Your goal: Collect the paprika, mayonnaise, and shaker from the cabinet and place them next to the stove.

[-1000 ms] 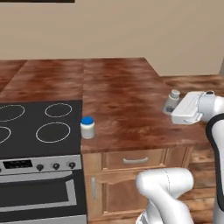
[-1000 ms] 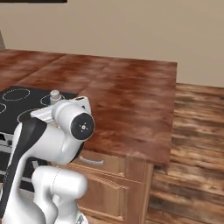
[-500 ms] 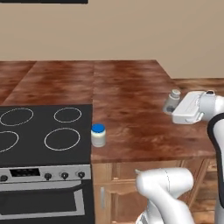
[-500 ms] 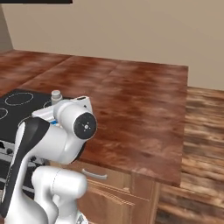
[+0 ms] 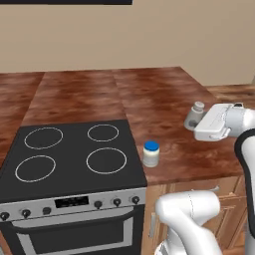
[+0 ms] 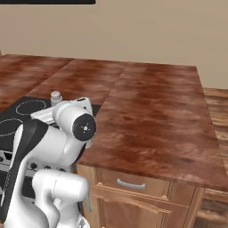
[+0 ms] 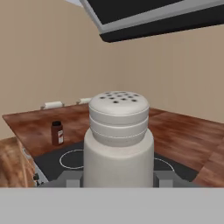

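The surface (image 5: 164,99) lay bare right of the stove (image 5: 69,154), except the mayonnaise jar (image 5: 151,154) beside the stove's front right corner.

I see flat, even rendered light everywhere, moderately bright, with no glare. The tabletop (image 5: 164,99) carries a soft sheen, and the mayonnaise (image 5: 151,153) throws hardly any shadow. My hand view is slightly soft, its edges undistorted.
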Controlling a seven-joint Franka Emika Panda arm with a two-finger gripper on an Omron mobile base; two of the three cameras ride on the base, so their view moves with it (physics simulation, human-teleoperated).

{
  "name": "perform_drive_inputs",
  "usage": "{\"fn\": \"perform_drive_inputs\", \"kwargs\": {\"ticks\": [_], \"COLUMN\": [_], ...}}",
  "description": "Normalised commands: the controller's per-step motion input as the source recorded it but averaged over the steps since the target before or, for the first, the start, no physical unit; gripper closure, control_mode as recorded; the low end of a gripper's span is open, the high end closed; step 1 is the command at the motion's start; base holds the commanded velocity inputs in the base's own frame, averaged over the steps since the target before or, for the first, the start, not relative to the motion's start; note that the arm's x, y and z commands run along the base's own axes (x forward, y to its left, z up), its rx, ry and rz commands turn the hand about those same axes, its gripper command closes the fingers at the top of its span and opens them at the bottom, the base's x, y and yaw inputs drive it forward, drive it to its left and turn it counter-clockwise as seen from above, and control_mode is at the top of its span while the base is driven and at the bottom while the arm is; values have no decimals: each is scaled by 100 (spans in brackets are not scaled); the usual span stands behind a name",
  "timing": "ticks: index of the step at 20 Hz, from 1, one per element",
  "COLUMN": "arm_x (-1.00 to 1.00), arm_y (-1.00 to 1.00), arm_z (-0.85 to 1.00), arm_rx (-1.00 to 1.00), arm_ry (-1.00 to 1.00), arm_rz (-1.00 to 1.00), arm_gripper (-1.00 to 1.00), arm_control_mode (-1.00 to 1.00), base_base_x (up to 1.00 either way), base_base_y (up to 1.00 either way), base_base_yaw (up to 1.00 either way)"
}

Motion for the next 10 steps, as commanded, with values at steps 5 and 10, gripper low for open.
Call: {"fn": "perform_drive_inputs", "kwargs": {"ticks": [5, 10], "arm_x": [0, 76], "arm_y": [0, -4], "arm_z": [0, 0], "arm_rx": [0, 1], "arm_ry": [0, 0], "arm_rz": [0, 8], "arm_gripper": [100, 100], "arm_control_mode": [100, -100], "base_base_x": [55, 16], "base_base_y": [38, 0], "base_base_yaw": [-11, 0]}}
